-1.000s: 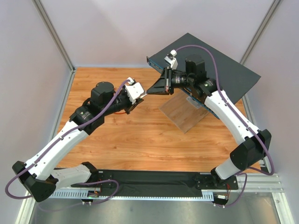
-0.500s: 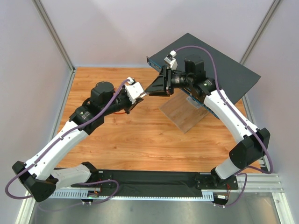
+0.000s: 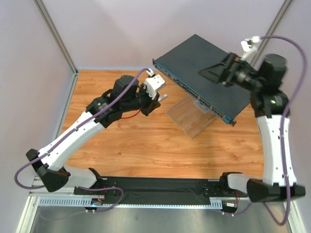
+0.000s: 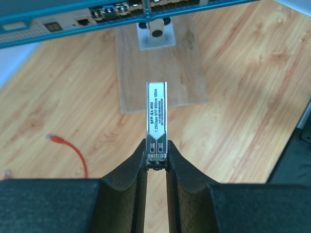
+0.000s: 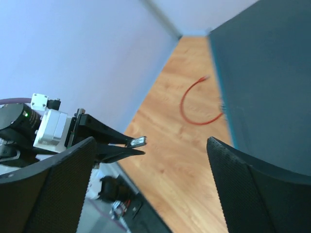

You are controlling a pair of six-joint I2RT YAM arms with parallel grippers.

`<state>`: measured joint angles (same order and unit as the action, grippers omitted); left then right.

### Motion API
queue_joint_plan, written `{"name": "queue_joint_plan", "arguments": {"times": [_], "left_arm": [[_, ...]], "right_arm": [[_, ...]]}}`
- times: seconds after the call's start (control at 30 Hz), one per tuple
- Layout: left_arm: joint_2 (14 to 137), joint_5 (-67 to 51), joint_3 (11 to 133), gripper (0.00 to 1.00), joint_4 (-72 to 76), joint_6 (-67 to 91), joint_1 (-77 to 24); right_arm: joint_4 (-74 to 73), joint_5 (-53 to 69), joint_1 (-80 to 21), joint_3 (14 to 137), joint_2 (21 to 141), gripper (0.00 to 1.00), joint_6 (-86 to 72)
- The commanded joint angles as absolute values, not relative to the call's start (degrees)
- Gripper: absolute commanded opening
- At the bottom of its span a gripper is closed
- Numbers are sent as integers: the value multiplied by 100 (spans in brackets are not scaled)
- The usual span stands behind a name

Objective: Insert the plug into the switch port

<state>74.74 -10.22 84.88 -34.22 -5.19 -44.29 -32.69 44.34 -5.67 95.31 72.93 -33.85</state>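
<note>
**Left arm.** The left gripper (image 4: pixel 156 147) has its fingers (image 4: pixel 127 170) closed on the lower end of a metal module (image 4: pixel 156 112). The module is a narrow silver block with a white printed label reading SFP-SX-MM. It projects straight out past the fingertips toward the switch (image 3: pixel 194 60). The module tip is well apart from the front face of the switch.

**Right arm.** The right gripper (image 3: pixel 206 74) hangs above the dark top panel of the switch. In the right wrist view its fingers (image 5: pixel 53 179) stand wide apart with nothing between them.

**Switch.** The switch is a wide, flat, dark blue-grey box carried on a clear stand (image 3: pixel 187 119) above the wooden counter (image 3: pixel 136 145). The switch ports (image 4: pixel 114 9) run in a row along the thin front face. At this size the individual sockets cannot be told apart.

**Plug.** The plug (image 4: pixel 50 138) is the silver module in the left gripper. It is held above the counter.
- Left wrist view: the plug is in the middle, between the fingertips, well apart from the switch front face.
- Right wrist view: a thin red cable curves in an arc on the counter beside the edge of the switch.
- The left gripper holds the plug; neither gripper touches the cable.
</note>
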Motion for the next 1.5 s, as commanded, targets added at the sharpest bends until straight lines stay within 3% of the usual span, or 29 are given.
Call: {"name": "queue_joint_plan", "arguments": {"times": [0.0, 0.2, 0.4, 0.57, 0.8, 0.93, 1.13, 1.47], "left_arm": [[7865, -361, 9139, 0, -3839, 148, -4711], [8761, -18, 9966, 0, -4113, 694, -4939], [9534, 439, 10941, 0, -4586, 878, -5080], [9703, 536, 11127, 0, -4632, 984, -5080], [9887, 519, 11250, 0, -4605, 949, -5080], [10011, 519, 11364, 0, -4632, 949, -5089], [10177, 483, 11487, 0, -4570, 1002, -5089], [10503, 598, 11821, 0, -4561, 1011, -5106]], "right_arm": [[-3734, 4797, 794, 9063, 6681, 99, -3120], [-5120, 5194, 2782, 8473, 5943, 100, -2419], [-6159, 5493, 3901, 8086, 6090, 100, -1908], [-6162, 5642, 4069, 7779, 6240, 100, -1933], [-4539, 6222, 4017, 6742, 6188, 100, -2917], [-3930, 6275, 3964, 6364, 6196, 95, -3234], [-3033, 6328, 3858, 6021, 6223, 75, -3839], [-2716, 6275, 3832, 5854, 6153, 7, -4087]]}}
